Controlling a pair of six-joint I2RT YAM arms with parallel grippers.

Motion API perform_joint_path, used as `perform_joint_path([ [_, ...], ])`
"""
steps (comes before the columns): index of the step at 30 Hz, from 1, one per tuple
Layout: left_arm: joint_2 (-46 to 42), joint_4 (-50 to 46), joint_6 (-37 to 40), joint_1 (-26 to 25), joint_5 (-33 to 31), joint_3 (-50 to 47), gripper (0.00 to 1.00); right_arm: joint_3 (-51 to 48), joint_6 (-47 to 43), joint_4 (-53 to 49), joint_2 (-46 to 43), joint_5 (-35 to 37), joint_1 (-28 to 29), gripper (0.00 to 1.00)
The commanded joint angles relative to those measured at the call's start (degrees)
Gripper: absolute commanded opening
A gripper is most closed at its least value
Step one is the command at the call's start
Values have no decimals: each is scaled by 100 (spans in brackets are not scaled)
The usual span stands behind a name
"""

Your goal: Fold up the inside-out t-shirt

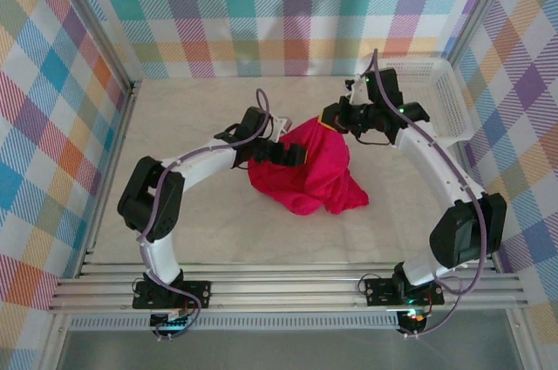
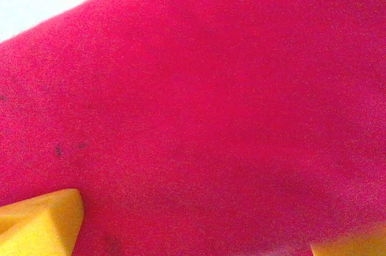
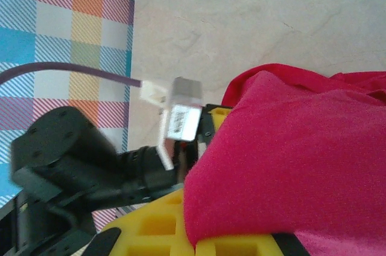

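Though a heap from above, t-shirt (image 1: 305, 174) across parted left fingers (image 2: 39, 223); right fingers (image 3: 157, 232) shut on it.

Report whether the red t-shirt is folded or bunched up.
Bunched up, not folded. The t-shirt hangs crumpled from the right claw.

You're looking at a lab test cell: plaid panels (image 1: 288, 12) on aluminium framing (image 1: 91, 21) enclose the pale table (image 1: 192, 117), slotted rails (image 1: 288, 287) along its near edge.
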Motion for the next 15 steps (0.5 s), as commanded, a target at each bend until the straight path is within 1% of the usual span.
perform_joint_path([
  [1, 323, 337, 349, -100, -362, 299, 90, 28, -38, 63, -312, -199, -43, 0],
  [2, 451, 394, 320, -102, -385, 373, 80, -8, -13, 100, -347, -244, -39, 0],
  [3, 552, 371, 314, -93, -343, 479, 61, -33, -24, 96, -371, -242, -36, 0],
  [4, 664, 199, 338, -86, -242, 698, 25, -53, -73, 30, -392, -166, -40, 0],
  [5, 729, -121, 342, -76, -208, 958, 0, -88, -181, -97, -405, -21, -46, 0],
  [7, 618, -687, 396, -51, -225, 1352, 0, -191, -421, -358, -412, 319, -111, 0],
  [8, 458, -1088, 405, -36, -282, 1500, 0, -274, -574, -501, -392, 631, -155, 0],
  [11, -138, -2193, 405, 44, -417, 2123, 0, -454, -1045, -918, -157, 1867, -270, 0],
  [14, -690, -2899, 297, 100, -175, 2668, 0, -466, -1233, -1174, 184, 3056, -351, 0],
  [15, -839, -2987, 238, 100, -73, 2784, 0, -447, -1241, -1189, 241, 3289, -361, 0],
])
